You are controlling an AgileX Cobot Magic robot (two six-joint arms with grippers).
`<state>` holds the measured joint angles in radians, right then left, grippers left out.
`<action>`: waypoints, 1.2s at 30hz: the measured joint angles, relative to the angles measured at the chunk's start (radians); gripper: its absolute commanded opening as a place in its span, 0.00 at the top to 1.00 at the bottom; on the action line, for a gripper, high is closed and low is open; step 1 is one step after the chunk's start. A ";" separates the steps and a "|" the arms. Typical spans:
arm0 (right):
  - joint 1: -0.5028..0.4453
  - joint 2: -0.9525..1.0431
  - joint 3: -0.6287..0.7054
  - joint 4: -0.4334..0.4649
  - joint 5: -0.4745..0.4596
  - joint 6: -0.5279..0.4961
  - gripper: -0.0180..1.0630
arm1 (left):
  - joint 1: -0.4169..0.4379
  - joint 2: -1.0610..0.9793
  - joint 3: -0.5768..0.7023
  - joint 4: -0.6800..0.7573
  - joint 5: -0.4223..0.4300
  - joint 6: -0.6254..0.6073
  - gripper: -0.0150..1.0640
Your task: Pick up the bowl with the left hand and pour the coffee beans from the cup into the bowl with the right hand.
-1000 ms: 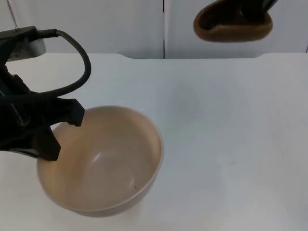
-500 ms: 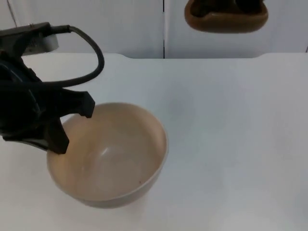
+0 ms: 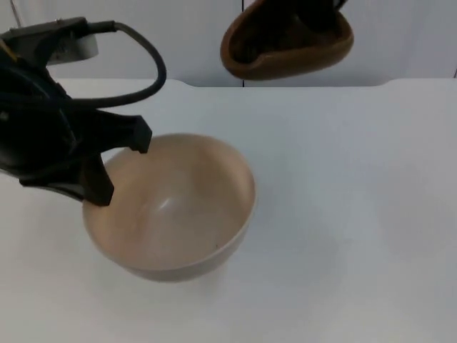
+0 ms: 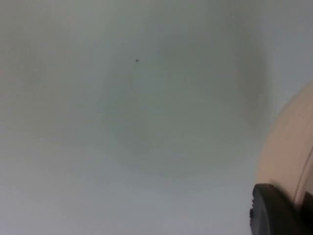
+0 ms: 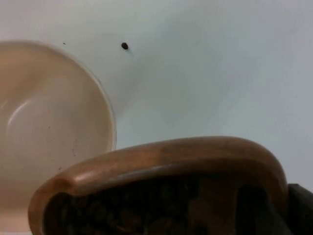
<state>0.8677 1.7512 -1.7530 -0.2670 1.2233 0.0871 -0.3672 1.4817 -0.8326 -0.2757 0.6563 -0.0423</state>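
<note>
The left gripper [image 3: 107, 168], clamped on the rim of the beige ceramic bowl [image 3: 171, 207], has lifted it off the white worktop [image 3: 343, 214]. The right gripper [image 3: 314, 14], gripping the brown wooden cup [image 3: 285, 44] of beans, has swung closer; pouring looks imminent.

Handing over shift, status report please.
Left gripper shut on bowl rim, bowl lifted. Right gripper holds cup of beans high beyond bowl. Stray bean on table.

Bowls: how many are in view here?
1. The bowl sits left of centre over the table, held at its rim by the left end effector; it is empty inside.
</note>
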 measured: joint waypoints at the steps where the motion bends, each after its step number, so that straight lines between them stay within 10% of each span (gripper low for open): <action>1: 0.000 0.000 0.000 0.000 0.000 0.000 0.98 | 0.000 0.000 0.000 0.000 0.000 0.000 0.99; 36: 0.225 0.141 0.003 -0.544 0.000 0.183 0.98 | -0.028 0.078 -0.045 -0.041 -0.040 0.042 0.99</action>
<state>1.0931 1.8924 -1.7504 -0.8105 1.2237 0.2698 -0.3948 1.5594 -0.8772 -0.3170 0.6161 0.0000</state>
